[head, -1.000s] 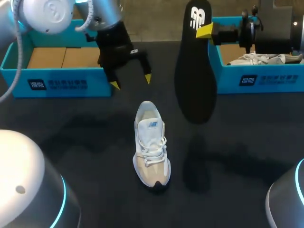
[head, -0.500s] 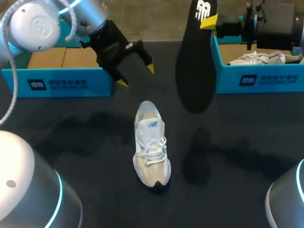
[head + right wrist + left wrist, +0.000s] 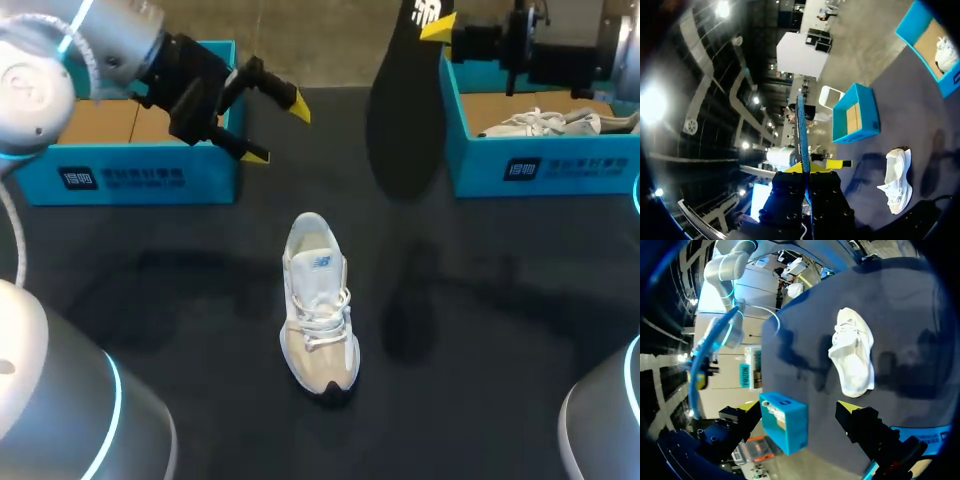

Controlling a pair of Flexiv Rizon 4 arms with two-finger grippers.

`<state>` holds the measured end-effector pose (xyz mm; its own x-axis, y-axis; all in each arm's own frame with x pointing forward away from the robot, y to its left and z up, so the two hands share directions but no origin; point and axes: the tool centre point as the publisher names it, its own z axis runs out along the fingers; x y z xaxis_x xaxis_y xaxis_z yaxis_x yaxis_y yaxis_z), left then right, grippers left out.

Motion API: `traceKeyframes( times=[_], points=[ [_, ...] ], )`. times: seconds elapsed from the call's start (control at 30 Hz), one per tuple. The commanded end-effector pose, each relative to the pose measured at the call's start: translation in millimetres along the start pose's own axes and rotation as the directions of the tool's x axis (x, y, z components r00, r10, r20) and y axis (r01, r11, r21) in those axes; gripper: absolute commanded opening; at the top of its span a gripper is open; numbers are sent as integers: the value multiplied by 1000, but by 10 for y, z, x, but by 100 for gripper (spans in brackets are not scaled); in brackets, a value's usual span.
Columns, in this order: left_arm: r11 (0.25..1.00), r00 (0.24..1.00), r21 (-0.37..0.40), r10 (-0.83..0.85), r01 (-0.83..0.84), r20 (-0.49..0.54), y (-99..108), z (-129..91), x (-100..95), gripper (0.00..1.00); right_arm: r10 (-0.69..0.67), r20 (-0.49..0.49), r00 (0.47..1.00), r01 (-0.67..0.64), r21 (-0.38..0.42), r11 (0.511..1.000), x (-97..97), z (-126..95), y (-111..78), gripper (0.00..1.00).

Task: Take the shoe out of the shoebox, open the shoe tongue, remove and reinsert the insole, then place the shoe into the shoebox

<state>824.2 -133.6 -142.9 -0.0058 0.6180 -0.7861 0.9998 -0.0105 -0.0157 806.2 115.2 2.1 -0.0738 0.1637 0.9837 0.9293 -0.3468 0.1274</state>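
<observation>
The insole [image 3: 403,120] is out of the shoe [image 3: 319,305] and is pinched at its upper end by the right gripper [image 3: 437,27], whose fingers are closed on it from both sides. It hangs high over the far side of the table, beside the right box [image 3: 540,170], in which a second shoe [image 3: 545,122] lies. The wide forefoot end hangs lowest. The shoe itself stands upright on its sole in the middle of the table, well apart from both boxes, with its heel towards the boxes and its toe towards the robot. The left gripper [image 3: 276,129] is spread wide and holds nothing; it is poised over the right end of the left box [image 3: 130,178], up and to the left of the shoe.

The step in hand is judged to be reinsertion. It would be done best if the insole were brought over the heel opening and tipped so that the forefoot end enters first, pointed down the length of the shoe towards the toe — not dropped straight in, where it would likely buckle against the tongue. The shoe is light and unsecured, so it should be steadied by the left gripper, ideally with the tongue drawn forward; whether the tongue stands open enough cannot be told from here. The insole is thin and flexible, so a slow slide is called for, with release only once the heel end is seated flat.
</observation>
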Motion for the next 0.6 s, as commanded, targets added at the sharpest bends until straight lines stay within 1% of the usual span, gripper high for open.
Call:
traceKeyframes(
  times=[0.03, 0.17, 0.23, 0.3, 0.5, 0.6],
  points=[
    [999, 991, -38, 21, -16, 132, -90, -12, -14, 100, 45, 20, 999, -45, 7, 999, -107, 359, 112, 0],
    [998, 983, -61, 28, -17, 181, -78, -11, -69, 100, 92, 41, 995, -92, 21, 996, -211, 476, 140, 0],
    [998, 974, -57, 19, -6, 226, -69, -22, -100, 100, 111, 51, 993, -113, 26, 993, -251, 531, 144, 0],
    [997, 966, -71, 29, -11, 256, -61, -37, -133, 100, 133, 60, 989, -136, 41, 990, -299, 588, 149, 0],
    [996, 935, -83, 60, -33, 349, -42, -66, -270, 100, 192, 89, 977, -200, 96, 975, -396, 776, 119, 0],
    [995, 917, -87, 81, -51, 391, -53, -71, -355, 100, 205, 100, 974, -215, 102, 971, -428, 845, 91, 0]
  ],
)
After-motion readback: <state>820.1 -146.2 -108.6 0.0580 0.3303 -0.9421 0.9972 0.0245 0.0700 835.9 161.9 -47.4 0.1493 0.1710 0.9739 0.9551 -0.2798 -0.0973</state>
